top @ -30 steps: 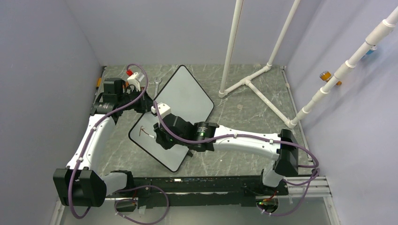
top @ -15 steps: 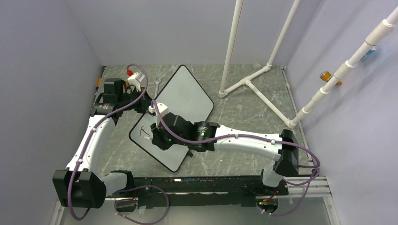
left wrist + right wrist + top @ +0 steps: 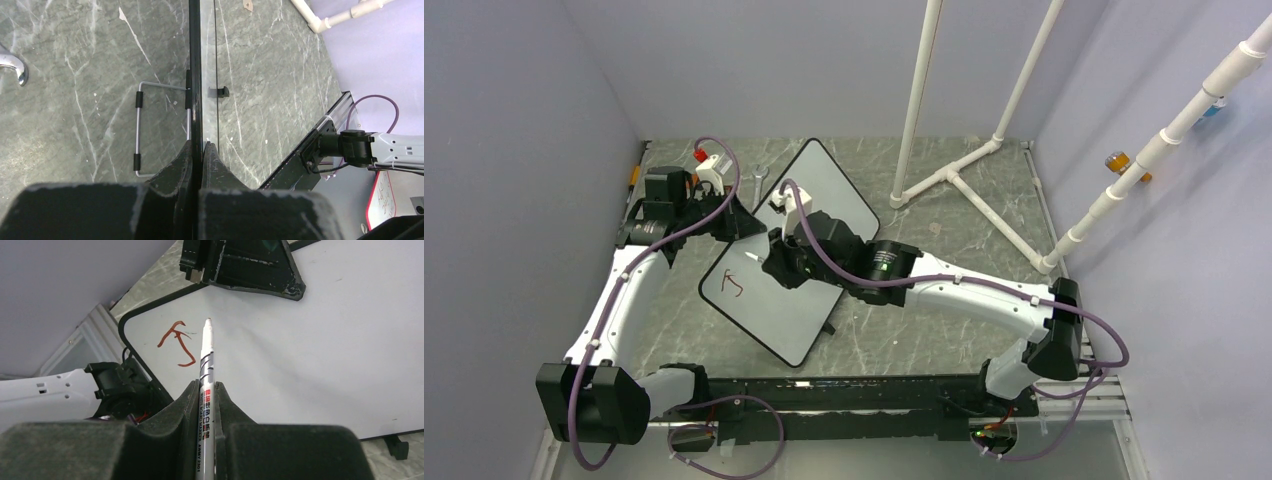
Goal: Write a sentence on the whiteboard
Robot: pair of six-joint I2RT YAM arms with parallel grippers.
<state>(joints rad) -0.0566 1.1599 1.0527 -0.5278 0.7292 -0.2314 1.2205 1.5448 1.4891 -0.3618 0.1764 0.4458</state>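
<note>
The desk (image 3: 944, 250) had a grey-green marbled surface and was enclosed by plain lavender walls (image 3: 524, 150). A white pipe frame (image 3: 964, 180) stood at its far right. The whiteboard (image 3: 769, 315) sat at the desk's left centre, turned corner-on to the arms. The sentence (image 3: 731, 286) amounted to one reddish-brown mark near the board's left corner.

The left claw (image 3: 742, 222) was clamped on the whiteboard's upper left edge. The right claw (image 3: 771, 265) was closed on a marker (image 3: 206, 370) over the board's middle.

Only the left wrist view showed the board edge-on. Its dark rim was pinched between both fingers (image 3: 182, 160), with a wire stand (image 3: 137, 132) on one side and a small black foot (image 3: 220, 92) on the other. The right wrist view showed the marker's white tip, which pointed just right of the mark; contact with the board could not be determined. Only the overhead view showed both arms and the pipework together.
</note>
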